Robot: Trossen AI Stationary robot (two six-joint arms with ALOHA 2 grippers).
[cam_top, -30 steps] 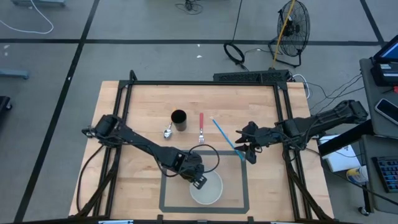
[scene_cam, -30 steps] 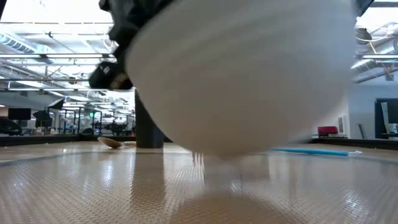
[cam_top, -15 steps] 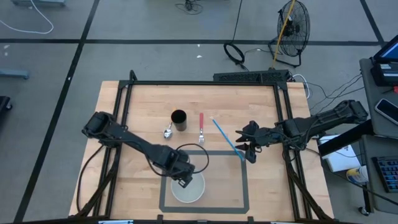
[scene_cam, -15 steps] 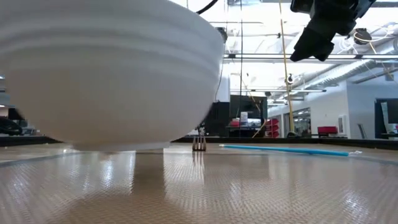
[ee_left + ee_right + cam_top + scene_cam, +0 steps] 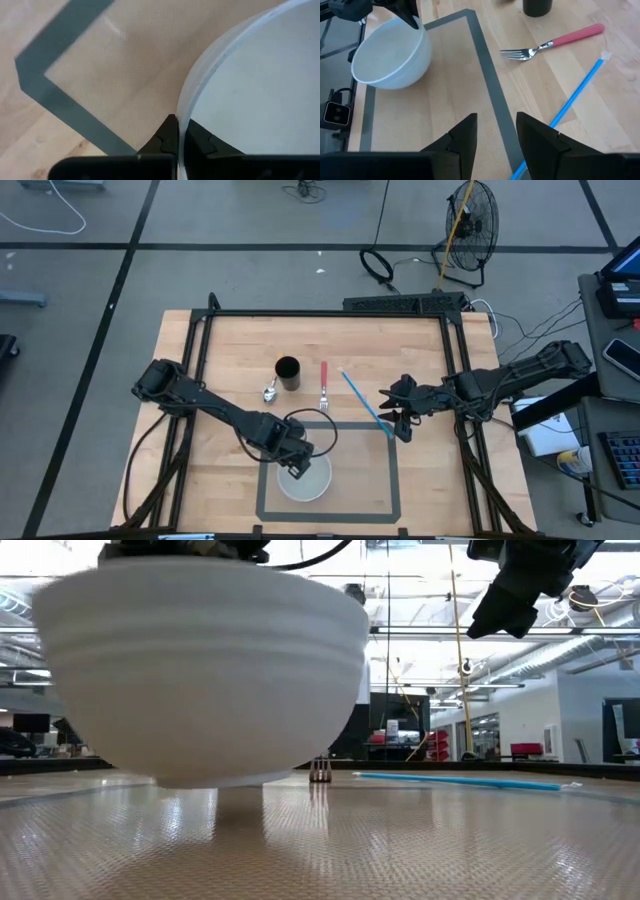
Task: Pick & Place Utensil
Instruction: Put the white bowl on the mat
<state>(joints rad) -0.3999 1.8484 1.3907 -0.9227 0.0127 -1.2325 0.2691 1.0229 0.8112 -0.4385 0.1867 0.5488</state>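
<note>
White bowl (image 5: 305,478), stiff and smooth, looks light, and your left tool (image 5: 296,468) is pinched shut on its rim, inside the taped square (image 5: 392,470). The fork (image 5: 323,386) lies just beyond that square, thin, rigid and flat to the counter (image 5: 230,355); take it by the red handle. Your right tool (image 5: 492,132) hangs part-open and empty over the blue straw (image 5: 362,404) beside the fork.
</note>
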